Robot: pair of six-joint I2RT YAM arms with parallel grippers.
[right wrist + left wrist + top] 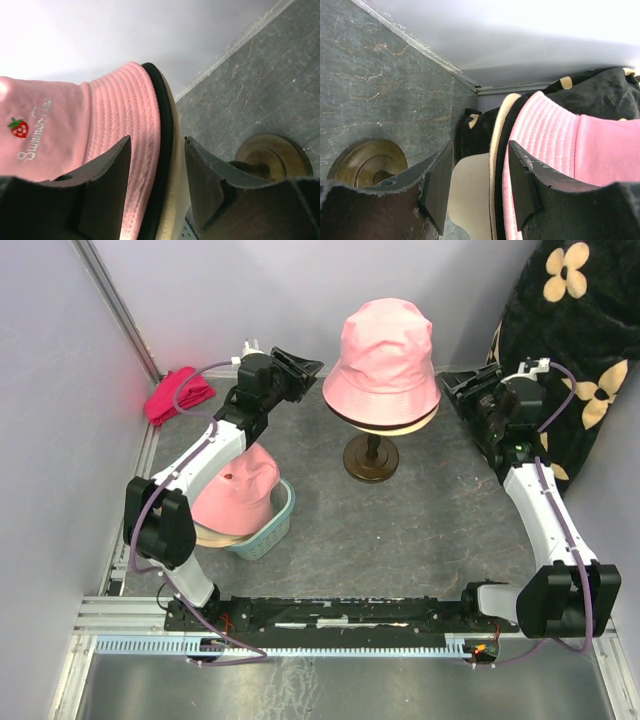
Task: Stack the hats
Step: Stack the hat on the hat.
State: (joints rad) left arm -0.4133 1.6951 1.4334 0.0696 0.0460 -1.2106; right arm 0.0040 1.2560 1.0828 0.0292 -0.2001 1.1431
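Right wrist: strawberry emblem (19, 127), pink hat (115, 115)

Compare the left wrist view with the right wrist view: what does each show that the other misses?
Left wrist only: the black flowered fabric behind the pink hat. Right wrist only: the strawberry logo on that hat's crown. Both: the pink hat over a black brim and a beige brim, the brass stand base, and, open astride the brims, the left gripper or right gripper.
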